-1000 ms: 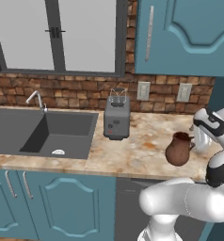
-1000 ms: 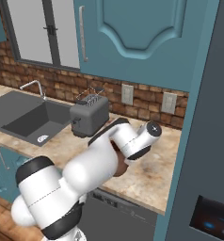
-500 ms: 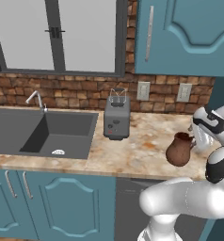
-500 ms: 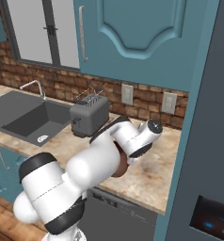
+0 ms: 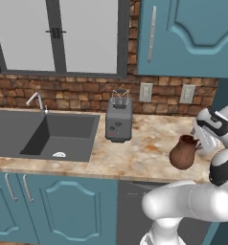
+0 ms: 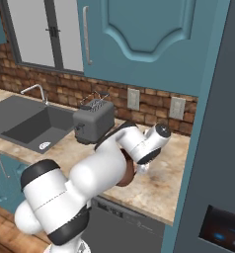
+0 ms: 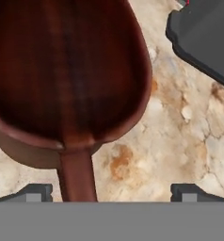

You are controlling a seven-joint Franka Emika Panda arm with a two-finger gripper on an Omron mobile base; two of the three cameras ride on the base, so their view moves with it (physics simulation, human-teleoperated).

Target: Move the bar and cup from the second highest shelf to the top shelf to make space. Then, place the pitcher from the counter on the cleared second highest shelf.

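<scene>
The reddish-brown pitcher (image 5: 183,153) stands upright on the mottled counter (image 5: 144,155), to the right of the toaster. In the hand view I look down into the pitcher's mouth (image 7: 62,70); its loop handle (image 7: 76,175) points toward me. My gripper (image 7: 111,193) is open just above it. The handle lies between the fingertips (image 7: 34,192), close to the left one and touching neither. In the left base view my hand (image 5: 209,128) hangs just right of the pitcher's rim. In the right base view my arm covers most of the pitcher (image 6: 128,174). The bar, the cup and both shelves are out of view.
A grey toaster (image 5: 119,119) stands left of the pitcher, its dark corner (image 7: 208,33) close by in the hand view. A dark sink (image 5: 44,136) lies further left. Teal wall cabinets (image 6: 139,39) hang overhead. A tall grey cabinet (image 6: 223,123) closes off the counter's right end.
My hand has tilted and risen a little beside the pitcher's handle. The pitcher has not moved and the jaws have stayed wide.
</scene>
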